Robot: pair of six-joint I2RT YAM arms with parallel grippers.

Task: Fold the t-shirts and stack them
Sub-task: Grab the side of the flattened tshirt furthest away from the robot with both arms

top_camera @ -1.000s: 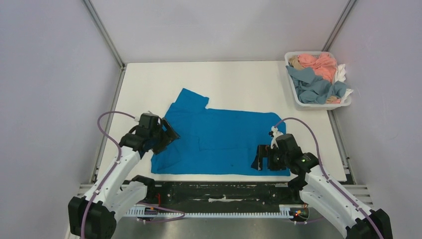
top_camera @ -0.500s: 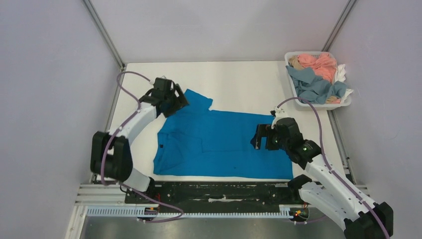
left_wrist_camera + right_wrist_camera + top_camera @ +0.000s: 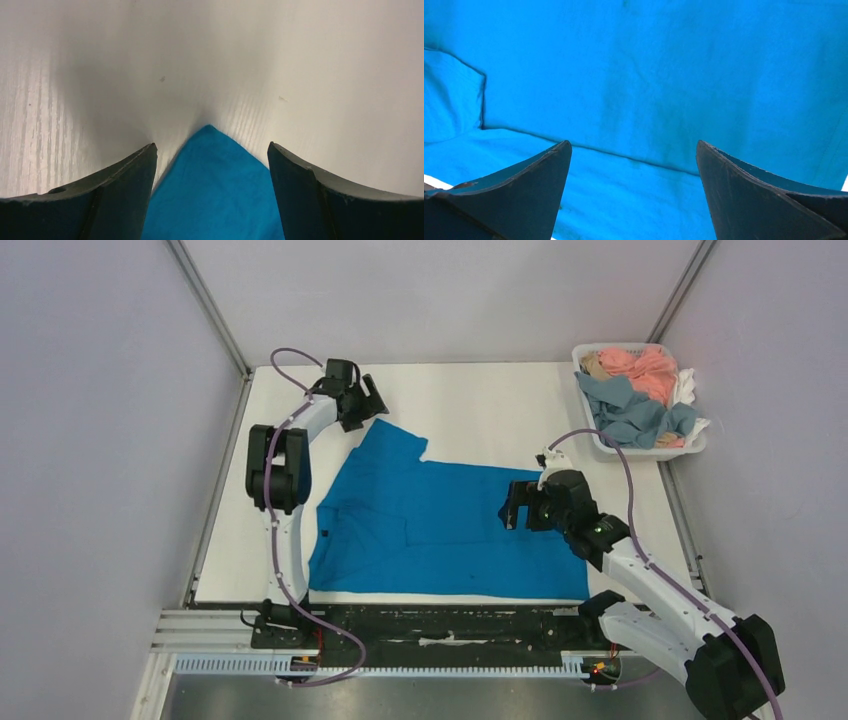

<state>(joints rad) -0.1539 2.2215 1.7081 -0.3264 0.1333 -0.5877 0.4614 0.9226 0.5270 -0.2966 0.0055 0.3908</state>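
Left gripper (image 3: 368, 402) reached out to blue t-shirt (image 3: 450, 530) sleeve tip (image 3: 214, 155), jaws wide, likely to grab it for folding | right gripper (image 3: 516, 510) over shirt's right half, jaws wide, nothing held

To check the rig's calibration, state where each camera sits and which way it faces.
Top external: above and behind the arm bases, looking down on the table, blue t-shirt and laundry basket; both arms show.
Left wrist: on the left arm at the table's far left, facing down; left gripper fingers flank a t-shirt corner.
Right wrist: low over the t-shirt; right gripper fingers show.
Shared: all three see the blue t-shirt.
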